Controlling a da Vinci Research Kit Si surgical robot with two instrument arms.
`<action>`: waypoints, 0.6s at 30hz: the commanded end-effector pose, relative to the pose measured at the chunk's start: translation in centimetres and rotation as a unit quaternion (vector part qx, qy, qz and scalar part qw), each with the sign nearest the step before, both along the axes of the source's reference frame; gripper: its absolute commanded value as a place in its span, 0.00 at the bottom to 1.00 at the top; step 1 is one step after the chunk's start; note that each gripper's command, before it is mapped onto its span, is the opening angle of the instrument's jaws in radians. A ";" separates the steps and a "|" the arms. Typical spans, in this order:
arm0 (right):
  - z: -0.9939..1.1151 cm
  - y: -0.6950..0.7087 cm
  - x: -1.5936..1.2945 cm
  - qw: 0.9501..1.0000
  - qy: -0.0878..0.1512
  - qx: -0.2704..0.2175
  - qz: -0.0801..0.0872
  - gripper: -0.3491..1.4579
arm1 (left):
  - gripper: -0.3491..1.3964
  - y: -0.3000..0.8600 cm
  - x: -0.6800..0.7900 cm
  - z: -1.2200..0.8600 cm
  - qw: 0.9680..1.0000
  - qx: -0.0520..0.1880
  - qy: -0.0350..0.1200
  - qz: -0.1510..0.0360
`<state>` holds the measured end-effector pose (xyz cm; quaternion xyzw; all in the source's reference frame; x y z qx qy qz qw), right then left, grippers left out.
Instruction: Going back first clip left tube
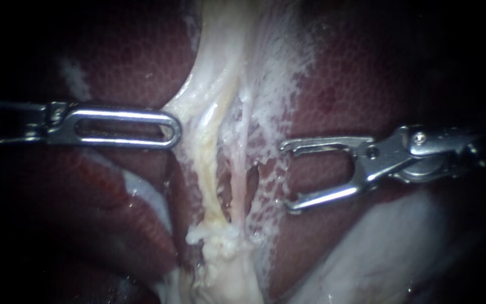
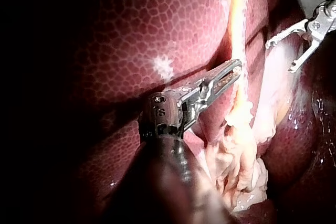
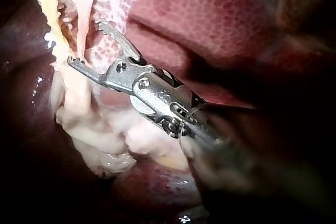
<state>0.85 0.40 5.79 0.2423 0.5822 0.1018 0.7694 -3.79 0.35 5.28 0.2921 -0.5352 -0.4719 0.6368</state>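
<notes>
Two tubes run down the middle between dark red liver lobes: the thicker yellowish left tube (image 1: 208, 169) and the thin pinkish right tube (image 1: 237, 169). I see no clip on either. My left instrument (image 1: 174, 128) lies level, its slotted jaws together, the tip against the pale tissue just left of the left tube. In the left wrist view its jaws (image 2: 237, 67) end beside the yellow tube (image 2: 236, 35). My right instrument (image 1: 286, 177) stands open and empty, to the right of the tubes over lacy white tissue. Its jaws (image 3: 85, 42) gape toward the tubes (image 3: 79, 14).
Liver (image 1: 367, 73) lies on both sides of the tubes. A frayed whitish lump of tissue (image 1: 223, 247) sits where the tubes meet below. A smooth pale fold (image 1: 378, 247) lies under my right instrument. My right instrument (image 2: 280, 56) also shows beyond the tube in the left wrist view.
</notes>
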 end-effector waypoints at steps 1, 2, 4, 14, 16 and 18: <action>-0.02 0.02 -0.02 1.000 0.003 -0.001 0.002 0.52 | 0.00 0.00 0.00 0.00 1.000 0.000 0.000 0.000; -0.04 0.05 -0.03 1.000 0.004 -0.003 0.003 0.52 | 0.00 -0.01 0.00 0.00 1.000 0.000 0.000 0.000; -0.07 0.07 -0.04 1.000 0.005 -0.004 0.002 0.52 | 0.00 -0.01 0.00 0.01 1.000 0.000 0.000 0.000; -0.13 0.06 -0.04 1.000 0.006 -0.007 0.001 0.52 | 0.00 -0.02 -0.02 0.03 1.000 -0.001 0.000 0.001; -0.13 0.06 -0.04 1.000 0.006 -0.007 0.001 0.52 | 0.00 -0.03 -0.04 0.05 1.000 -0.001 0.000 0.000; -0.13 0.06 -0.04 1.000 0.006 -0.007 0.001 0.52 | 0.00 -0.04 -0.06 0.10 1.000 -0.003 0.001 0.000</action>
